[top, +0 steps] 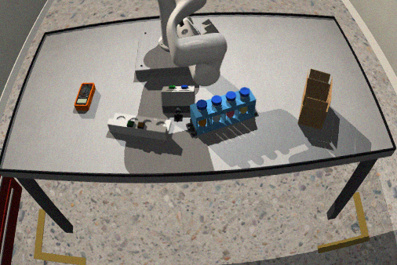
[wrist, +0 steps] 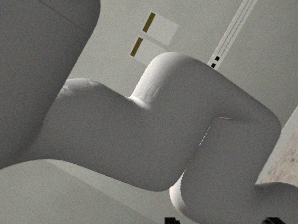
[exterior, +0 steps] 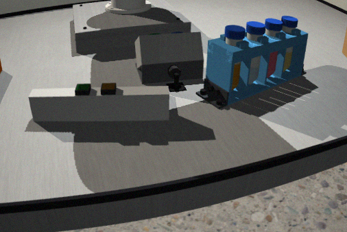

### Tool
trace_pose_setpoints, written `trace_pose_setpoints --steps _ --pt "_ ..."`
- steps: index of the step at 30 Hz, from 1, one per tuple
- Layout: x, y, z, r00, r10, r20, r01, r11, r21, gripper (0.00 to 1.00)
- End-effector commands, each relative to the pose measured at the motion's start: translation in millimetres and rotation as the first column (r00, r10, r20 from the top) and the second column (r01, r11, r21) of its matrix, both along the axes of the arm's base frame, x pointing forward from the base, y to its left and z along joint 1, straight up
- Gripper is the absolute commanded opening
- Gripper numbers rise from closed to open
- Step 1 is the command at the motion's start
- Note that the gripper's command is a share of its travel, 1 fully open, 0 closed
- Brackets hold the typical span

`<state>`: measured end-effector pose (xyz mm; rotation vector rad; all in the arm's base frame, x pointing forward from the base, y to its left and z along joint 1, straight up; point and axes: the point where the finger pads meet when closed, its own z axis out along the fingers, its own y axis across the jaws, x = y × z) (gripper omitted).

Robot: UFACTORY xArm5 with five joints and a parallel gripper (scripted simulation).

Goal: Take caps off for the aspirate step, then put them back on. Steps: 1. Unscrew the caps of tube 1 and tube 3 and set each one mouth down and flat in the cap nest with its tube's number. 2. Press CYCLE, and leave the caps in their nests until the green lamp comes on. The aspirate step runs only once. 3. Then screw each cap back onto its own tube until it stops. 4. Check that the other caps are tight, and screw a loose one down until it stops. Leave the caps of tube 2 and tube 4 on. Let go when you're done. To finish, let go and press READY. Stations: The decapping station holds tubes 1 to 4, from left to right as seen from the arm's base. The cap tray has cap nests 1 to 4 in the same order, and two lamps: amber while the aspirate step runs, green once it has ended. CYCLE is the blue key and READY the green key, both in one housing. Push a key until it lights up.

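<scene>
The blue decapping station (top: 223, 113) (exterior: 223, 63) holds four tubes, each with a blue cap on. Cap 1 (top: 245, 91) (exterior: 289, 20) is at the right end and cap 3 (top: 216, 99) (exterior: 255, 27) is second from the left. The white cap tray (top: 118, 128) (exterior: 99, 106) has empty nests, and its green lamp (exterior: 83, 88) and amber lamp (exterior: 108, 88) are dark. The key housing (top: 178, 99) (exterior: 169, 53) carries the green READY key (top: 171, 86) and the blue CYCLE key (top: 184, 86), both unlit. My gripper (top: 192, 27) (wrist: 221, 220) is folded back by the arm's base, points upward, is partly open and holds nothing.
An orange multimeter (top: 85, 96) lies at the left. A cardboard box (top: 315, 99) stands at the right. A small black lever (top: 178, 115) (exterior: 175, 76) sits between the key housing and the station. The arm's base plate (top: 157, 64) is behind the housing.
</scene>
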<state>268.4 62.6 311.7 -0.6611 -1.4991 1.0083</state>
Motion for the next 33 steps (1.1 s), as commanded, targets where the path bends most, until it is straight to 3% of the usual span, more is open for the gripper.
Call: trace_pose_setpoints --steps 1,21,26,29,31,33 --pt "0.2 0 0.9 1.000 0.000 0.003 0.000 1.000 0.001 0.46" --pt "0.2 0 0.9 1.000 0.000 0.003 0.000 1.000 0.001 0.46" --pt "-0.6 -3 -24.1 0.989 -0.014 0.146 0.013 1.000 0.010 0.46" --pt "-0.8 -4 -30.8 0.988 -0.015 0.152 0.013 1.000 0.011 0.46" --pt "-0.2 -5 -40.7 0.976 -0.023 0.217 0.020 1.000 0.015 0.46" --pt "0.1 -5 -46.5 0.974 -0.024 0.224 0.021 1.000 0.016 0.46"
